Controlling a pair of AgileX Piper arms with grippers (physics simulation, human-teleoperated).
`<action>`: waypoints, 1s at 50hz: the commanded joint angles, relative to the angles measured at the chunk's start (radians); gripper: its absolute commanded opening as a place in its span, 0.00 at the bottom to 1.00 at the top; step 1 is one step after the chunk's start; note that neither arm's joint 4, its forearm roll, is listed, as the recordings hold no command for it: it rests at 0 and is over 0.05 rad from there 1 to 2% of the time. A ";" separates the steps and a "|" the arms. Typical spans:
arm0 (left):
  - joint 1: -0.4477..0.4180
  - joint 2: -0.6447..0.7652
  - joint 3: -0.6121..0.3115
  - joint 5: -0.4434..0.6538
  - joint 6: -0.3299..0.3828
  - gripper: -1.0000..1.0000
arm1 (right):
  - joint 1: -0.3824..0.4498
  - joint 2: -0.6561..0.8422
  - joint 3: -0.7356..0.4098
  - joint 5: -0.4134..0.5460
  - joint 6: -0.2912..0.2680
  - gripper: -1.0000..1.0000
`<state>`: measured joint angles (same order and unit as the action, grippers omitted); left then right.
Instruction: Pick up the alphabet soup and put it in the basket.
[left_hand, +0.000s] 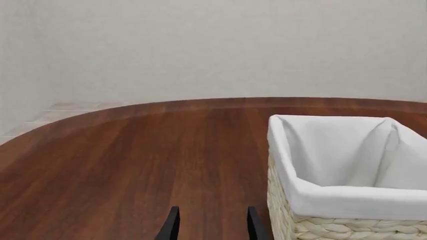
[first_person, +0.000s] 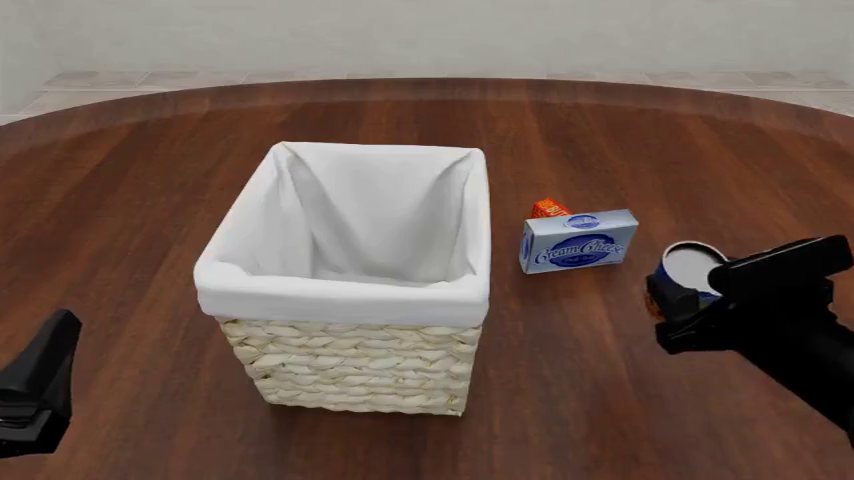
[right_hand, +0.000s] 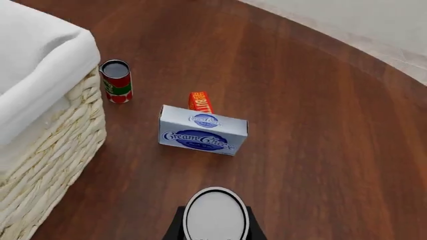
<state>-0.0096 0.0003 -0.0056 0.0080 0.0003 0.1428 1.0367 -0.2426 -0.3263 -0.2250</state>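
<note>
surface (first_person: 147, 180): dark reddish-brown wood grain, streaks running lengthwise. 
basket (first_person: 350, 378): cream wicker weave, pale straw tones; liner plain white, folded over the rim. 
soup can (first_person: 690, 268): silvery-white top, blue label showing at the side in the front view. 
cheese box (first_person: 578, 241): blue and white, darker blue oval with white script lettering. 
small pack (right_hand: 199, 101) behind the box: orange-red with yellow letters. 
second can (right_hand: 116, 81): red label with a green band, dark top. 
fingers (left_hand: 171, 226): black, both arms. 
wall beyond: off-white, plain.
</note>
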 joint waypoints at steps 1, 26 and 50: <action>-0.004 0.000 -0.005 0.000 0.000 1.00 | 0.004 -0.104 -0.087 0.129 0.001 0.00; 0.001 0.000 -0.004 0.001 0.001 1.00 | 0.026 -0.135 -0.282 0.297 -0.005 0.00; 0.006 0.000 -0.006 0.003 0.002 1.00 | 0.025 -0.085 -0.483 0.394 -0.015 0.00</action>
<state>-0.0052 0.0002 -0.0103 0.0096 0.0022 0.1746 0.9463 -0.6315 0.0286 -0.2463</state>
